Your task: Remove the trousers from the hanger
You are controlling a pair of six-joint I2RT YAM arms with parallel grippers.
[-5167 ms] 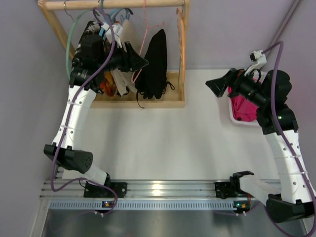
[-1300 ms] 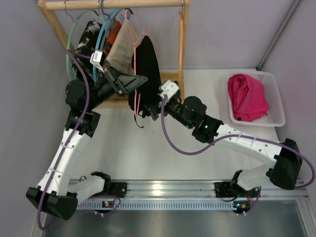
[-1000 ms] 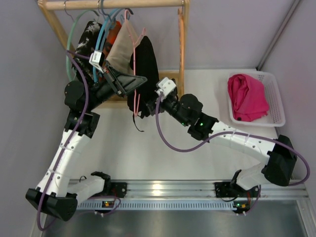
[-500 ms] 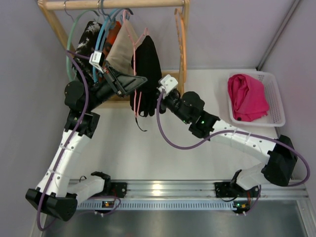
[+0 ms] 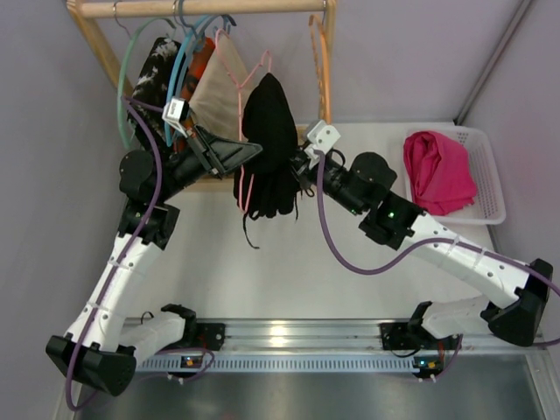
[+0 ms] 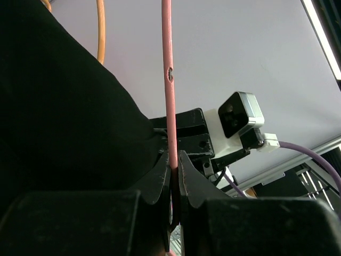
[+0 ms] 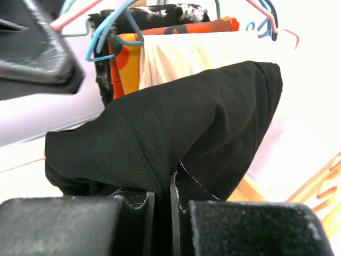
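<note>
The black trousers hang over a pink hanger on the wooden rack, their thin drawstrings dangling below. My left gripper is shut on the hanger's pink wire, which runs up from between the fingertips of that gripper, with the black cloth to its left. My right gripper is shut on a fold of the black trousers, pinched at the right gripper's tips. Magenta-pink trousers lie in the white basket at the right.
The wooden rack stands at the back left, carrying teal and blue hangers with patterned, orange and cream garments. An empty orange hanger hangs by the rack's right post. The two arms meet close together in front of the rack.
My right gripper has shut on the black trousers and drawn back to the right, pulling the cloth with it. The pink hanger has swung right. The left gripper keeps its hold.
</note>
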